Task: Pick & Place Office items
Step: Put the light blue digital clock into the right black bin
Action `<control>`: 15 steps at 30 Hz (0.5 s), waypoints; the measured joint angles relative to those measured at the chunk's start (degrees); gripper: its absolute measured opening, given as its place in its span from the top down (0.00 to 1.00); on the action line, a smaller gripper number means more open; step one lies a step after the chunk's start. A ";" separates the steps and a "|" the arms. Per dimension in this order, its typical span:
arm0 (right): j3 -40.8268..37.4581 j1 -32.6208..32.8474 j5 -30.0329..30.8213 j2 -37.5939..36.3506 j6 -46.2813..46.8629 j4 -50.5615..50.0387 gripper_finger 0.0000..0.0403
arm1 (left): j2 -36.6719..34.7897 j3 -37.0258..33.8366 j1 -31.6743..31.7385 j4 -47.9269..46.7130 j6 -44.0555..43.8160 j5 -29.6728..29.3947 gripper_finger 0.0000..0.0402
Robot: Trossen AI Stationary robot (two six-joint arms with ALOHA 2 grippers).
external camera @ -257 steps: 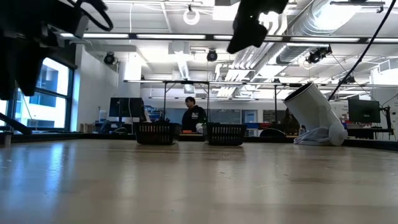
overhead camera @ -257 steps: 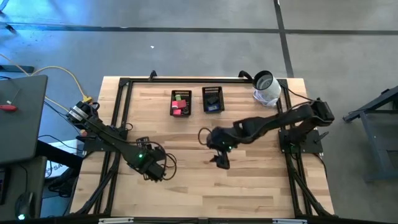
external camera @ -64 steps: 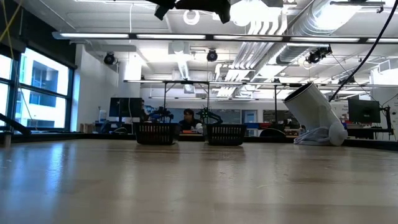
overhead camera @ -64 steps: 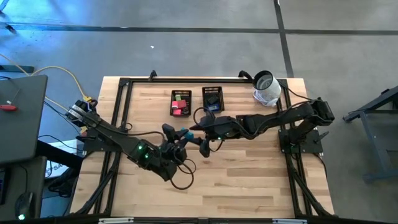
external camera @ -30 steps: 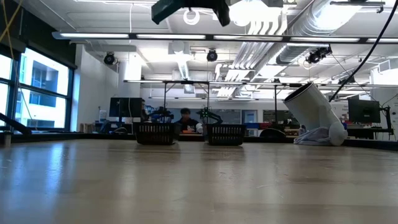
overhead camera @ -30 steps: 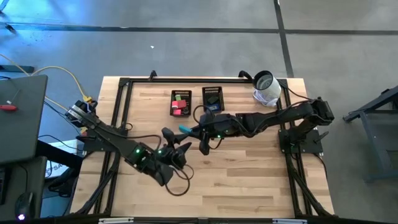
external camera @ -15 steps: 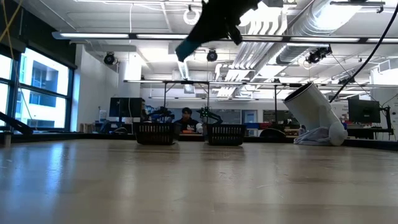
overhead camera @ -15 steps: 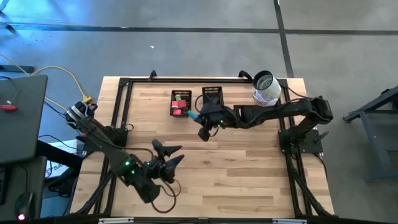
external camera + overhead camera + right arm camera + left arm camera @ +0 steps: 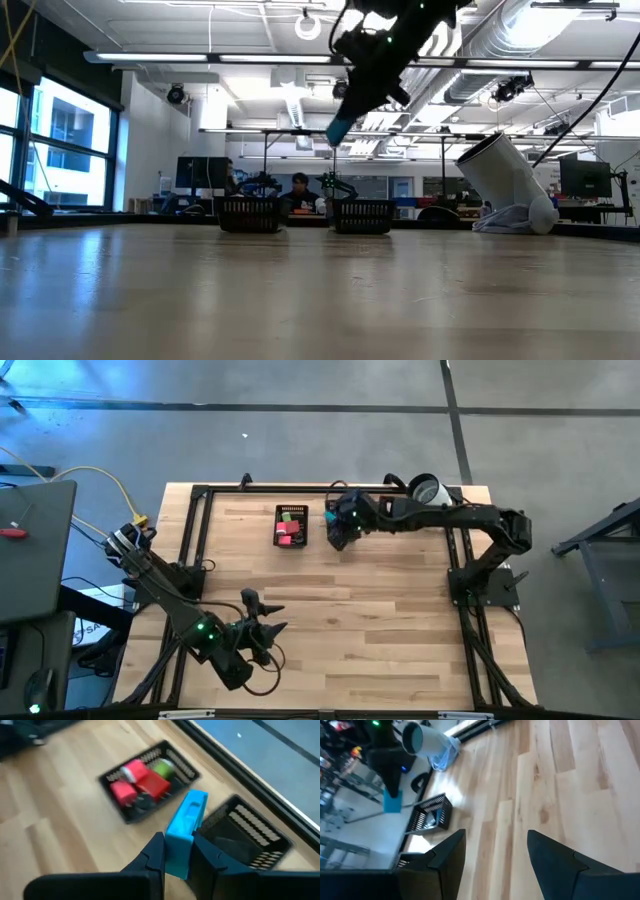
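Nearest the front edge of the tabletop (image 9: 400,640), the left gripper (image 9: 262,616) waits well above the bare wood with its two dark fingers (image 9: 555,862) spread wide and nothing between them; a loop of its own cable hangs beside it. Beyond it a broad run of plain planks lies between that arm and the back row of things. At the back, the right arm reaches across from its mount, and the right gripper (image 9: 338,530) hangs in the air above the right mesh tray (image 9: 247,842), its fingers (image 9: 152,857) pinching a blue block (image 9: 186,834) by its upper end, so the block points down out of the grip and tilts a little. From table height the same block (image 9: 339,130) shows well above both trays, clear of their rims. The arm covers most of the right tray from overhead, so its contents are hard to read; a dark shape inside is all the right wrist view gives. Just beside it stands the left mesh tray (image 9: 291,538), apart from the gripper and in plain sight, holding a green piece (image 9: 163,768), a pink piece (image 9: 134,770), two red pieces (image 9: 123,791) and a dark one, packed close together. Farther along the back edge, near the corner, a white cylinder (image 9: 428,493) lies tilted with its dark mouth showing, well apart from the trays. Behind the tabletop, in the room, a person (image 9: 297,192) sits between the two trays as seen from table height.
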 joint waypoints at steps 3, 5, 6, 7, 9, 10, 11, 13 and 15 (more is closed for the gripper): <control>0.00 -3.05 -1.43 0.57 0.03 -1.39 0.89 | 0.00 0.00 0.08 -0.77 -1.70 1.45 0.50; 0.00 -4.91 -3.49 1.25 0.36 -2.43 0.89 | 0.00 -0.02 0.15 -0.78 -2.49 2.54 0.50; 0.00 -5.63 -4.85 1.68 0.51 -2.55 0.89 | 0.00 -0.02 0.17 -0.79 -2.58 3.05 0.50; 0.00 -6.25 -5.85 2.20 0.56 -2.48 0.89 | 0.00 -0.02 0.28 -0.78 -2.66 3.57 0.50; 0.00 -7.30 -7.26 3.16 0.52 -2.74 0.89 | 0.00 -0.02 0.51 -0.78 -2.73 3.66 0.50; 0.00 -7.68 -7.31 3.81 0.50 -2.86 0.89 | 0.00 -0.02 0.55 -0.78 -2.74 3.86 0.50; 0.00 -7.97 -7.60 4.34 0.50 -2.96 0.89 | 0.00 -0.03 0.71 -0.76 -2.74 4.13 0.50; 0.00 -8.69 -8.77 5.31 0.45 -3.66 0.89 | 0.00 -0.04 1.11 -0.84 -2.97 4.36 0.50; 0.00 -9.27 -8.90 6.24 0.11 -4.47 0.88 | 0.00 -0.07 1.41 -1.12 -4.00 4.98 0.50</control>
